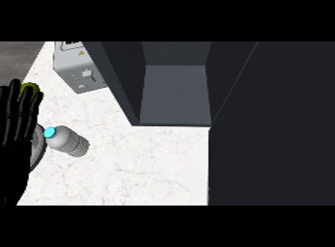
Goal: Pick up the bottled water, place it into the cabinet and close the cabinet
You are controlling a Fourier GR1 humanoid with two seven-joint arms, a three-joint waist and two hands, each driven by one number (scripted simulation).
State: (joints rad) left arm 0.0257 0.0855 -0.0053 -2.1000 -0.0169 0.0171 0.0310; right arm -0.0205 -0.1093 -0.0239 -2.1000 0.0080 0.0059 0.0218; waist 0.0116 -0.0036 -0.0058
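The bottled water (68,140) stands upright on the white marble counter (141,164) at the left, clear-bodied with a light blue cap. My left hand (7,140) stands at the view's left edge, fingers straight and up, just left of the bottle and holding nothing. The dark grey cabinet (174,91) stands open at the back centre, its inside bare, and its door (280,125) fills the right side of the view. My right hand does not show.
A grey appliance (77,70) with knobs stands at the back left beside the cabinet. A yellow-green object (32,88) peeks out behind my left hand's fingertips. A dark round rim (38,144) shows between the hand and the bottle.
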